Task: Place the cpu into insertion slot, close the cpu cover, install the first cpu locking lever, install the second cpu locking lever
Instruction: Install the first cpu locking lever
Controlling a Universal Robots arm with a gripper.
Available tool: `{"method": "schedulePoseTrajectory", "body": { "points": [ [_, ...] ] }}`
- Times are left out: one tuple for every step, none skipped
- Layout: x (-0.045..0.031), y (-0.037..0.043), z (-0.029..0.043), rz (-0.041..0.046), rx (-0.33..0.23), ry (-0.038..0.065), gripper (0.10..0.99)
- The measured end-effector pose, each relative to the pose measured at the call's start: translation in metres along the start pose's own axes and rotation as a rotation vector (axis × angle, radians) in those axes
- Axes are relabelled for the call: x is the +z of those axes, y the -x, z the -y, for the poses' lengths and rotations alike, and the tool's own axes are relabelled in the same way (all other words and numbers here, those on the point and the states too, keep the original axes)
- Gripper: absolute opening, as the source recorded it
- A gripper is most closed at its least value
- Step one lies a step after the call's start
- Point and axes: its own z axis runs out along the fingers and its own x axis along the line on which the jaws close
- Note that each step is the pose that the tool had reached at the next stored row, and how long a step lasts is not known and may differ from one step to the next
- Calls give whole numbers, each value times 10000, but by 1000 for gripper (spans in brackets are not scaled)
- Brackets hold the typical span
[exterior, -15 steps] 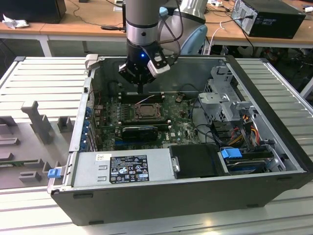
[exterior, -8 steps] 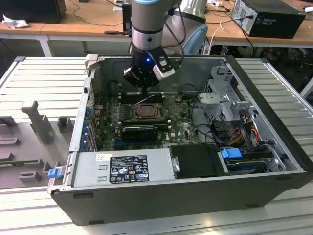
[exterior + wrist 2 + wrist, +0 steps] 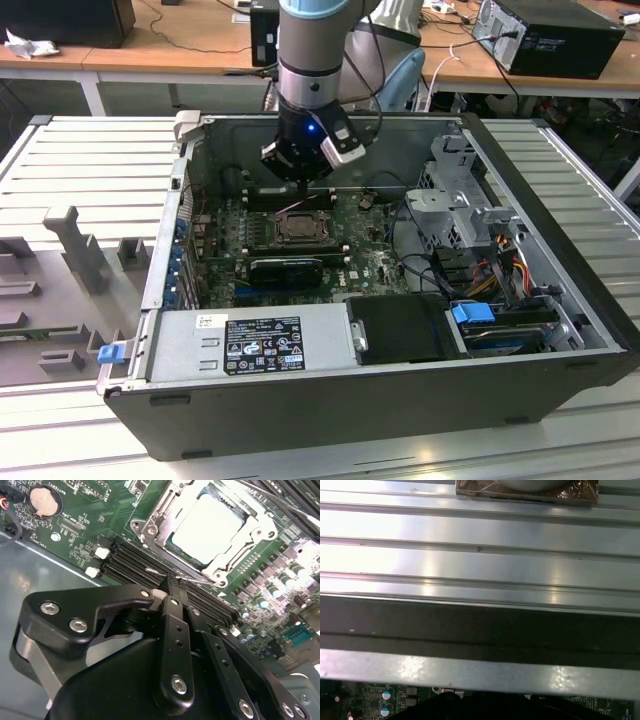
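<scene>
Ribbed aluminium table (image 3: 480, 560) above dark case wall (image 3: 480, 625); green motherboard strip (image 3: 375, 700) beneath.

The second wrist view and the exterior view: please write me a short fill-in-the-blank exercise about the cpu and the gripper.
1. The cpu lies in the insertion slot, with its pale metal face turned ____.
2. The cpu cover lies ____ over the socket, framing the chip.
3. The gripper has its fingertips beside a thin metal ____ next to the socket.
4. The green board sits inside an open computer ____.

Missing words: up; closed; lever; case
</scene>
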Motion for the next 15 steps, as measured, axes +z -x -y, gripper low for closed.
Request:
{"method": "schedulePoseTrajectory", "body": {
  "points": [
    [7, 5, -2, 0, -4, 0, 106],
    [13, 10, -3, -1, -9, -1, 106],
    [22, 17, -4, -1, -16, 0, 106],
    [29, 23, -4, -2, -23, 0, 106],
    [43, 32, -3, -3, -37, 0, 106],
    [51, 40, -2, -4, -47, 0, 106],
    [58, 49, -1, -5, -53, 0, 106],
    [66, 58, 1, -4, -55, 0, 106],
    [75, 66, 2, -4, -56, 0, 106],
    [82, 71, 2, -5, -56, 0, 106],
    [90, 77, 4, -4, -57, 0, 106],
    [98, 86, 5, -4, -59, 0, 106],
    [103, 92, 5, -5, -60, 0, 106],
    [108, 97, 6, -5, -61, 0, 106],
    [114, 104, 7, -5, -62, 0, 106]
  ]
}}
